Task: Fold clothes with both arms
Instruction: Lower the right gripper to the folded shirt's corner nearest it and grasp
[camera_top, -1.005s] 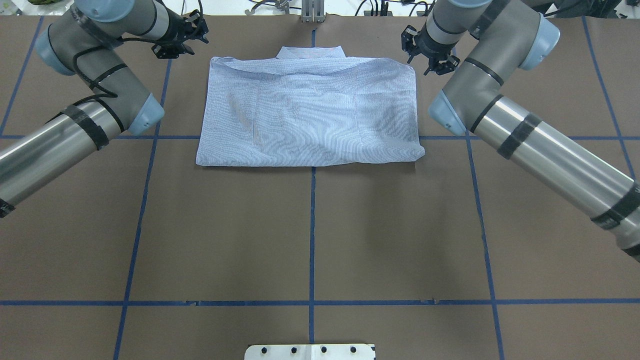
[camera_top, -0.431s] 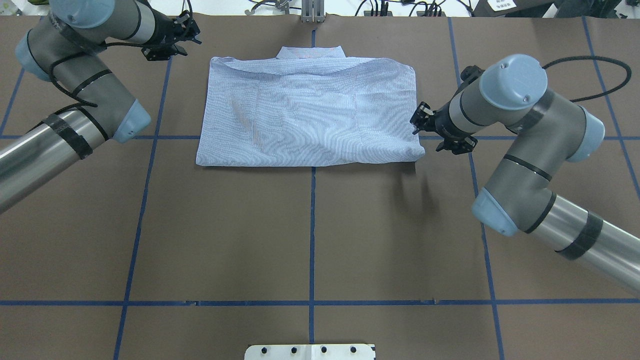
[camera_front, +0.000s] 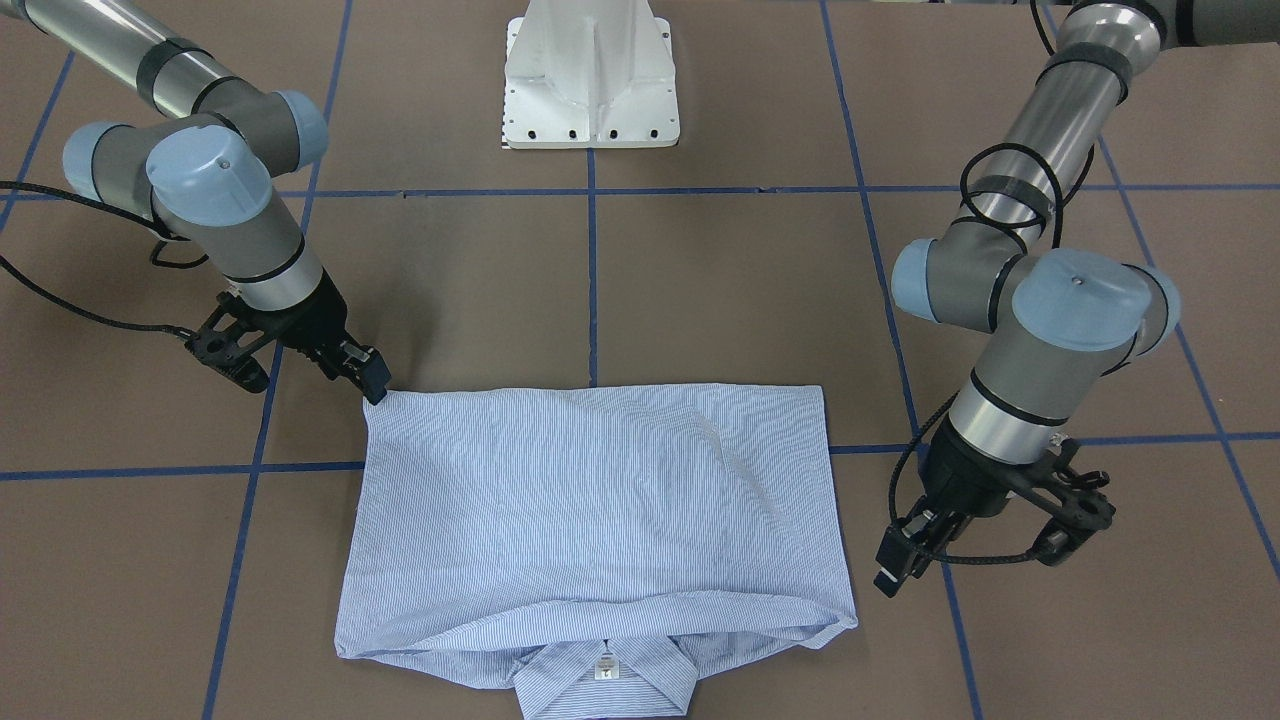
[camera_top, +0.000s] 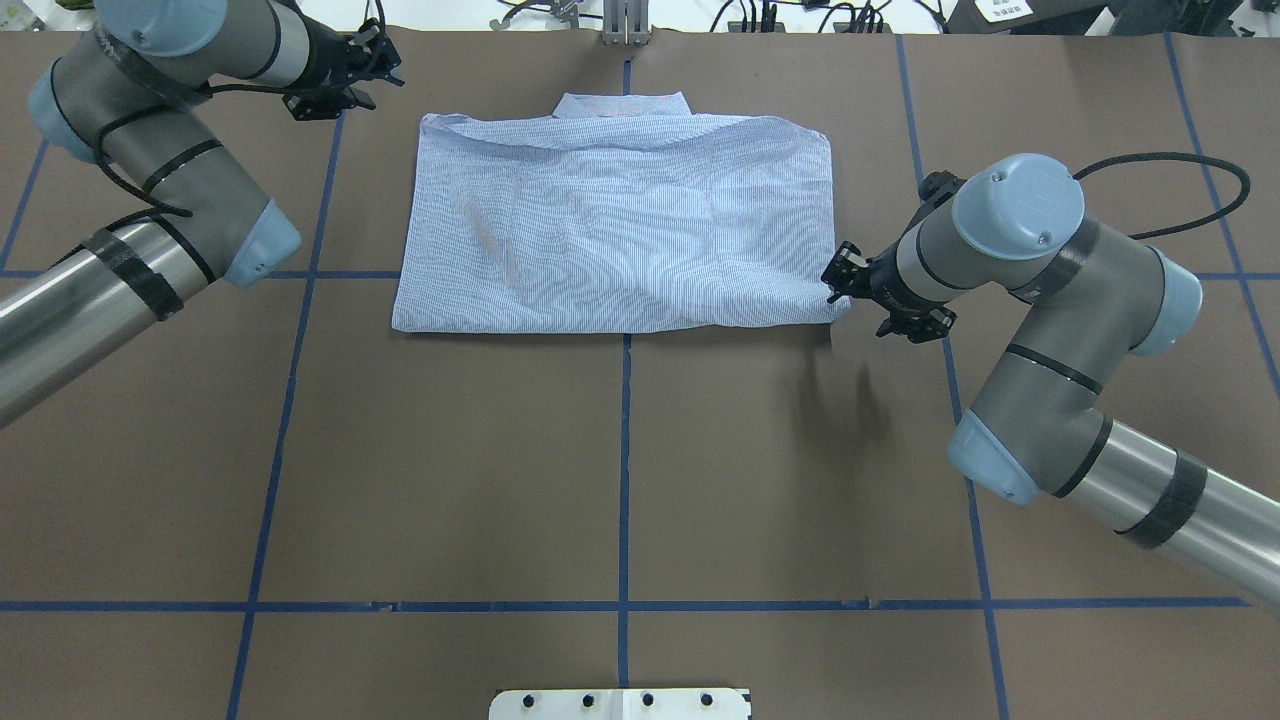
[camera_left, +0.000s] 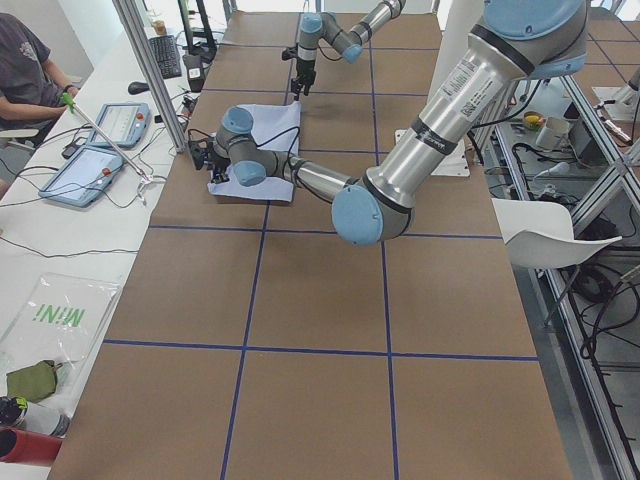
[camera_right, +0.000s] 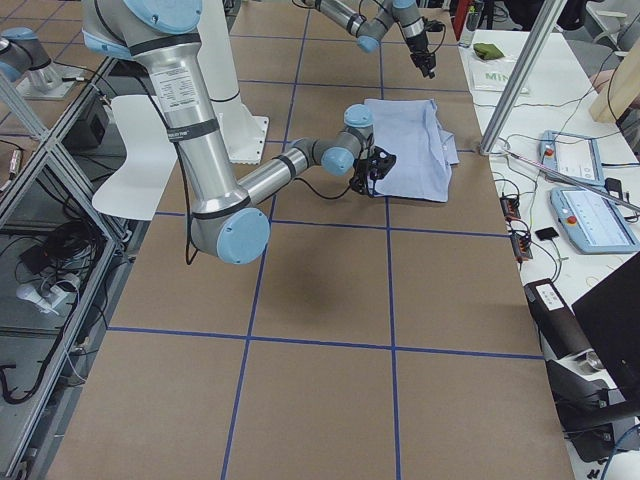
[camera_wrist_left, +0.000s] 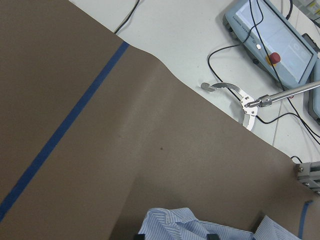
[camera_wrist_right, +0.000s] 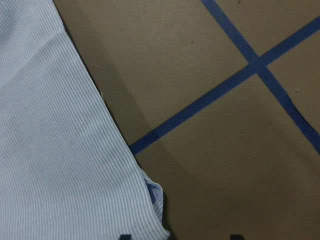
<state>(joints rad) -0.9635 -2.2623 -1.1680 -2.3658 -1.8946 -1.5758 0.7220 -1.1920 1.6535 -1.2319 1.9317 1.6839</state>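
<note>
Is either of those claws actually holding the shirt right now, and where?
Nothing is held. The right gripper is open at a corner of the shirt far from its collar; the left gripper is open, clear of it.

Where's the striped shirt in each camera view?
Front-facing: striped shirt lower centre.
Overhead: shirt upper centre.
Exterior left: shirt far, upper left.
Exterior right: shirt upper centre-right.
Left wrist: shirt at bottom edge.
Right wrist: shirt fills left side.
Landmark: blue tape line passing under its middle.
</note>
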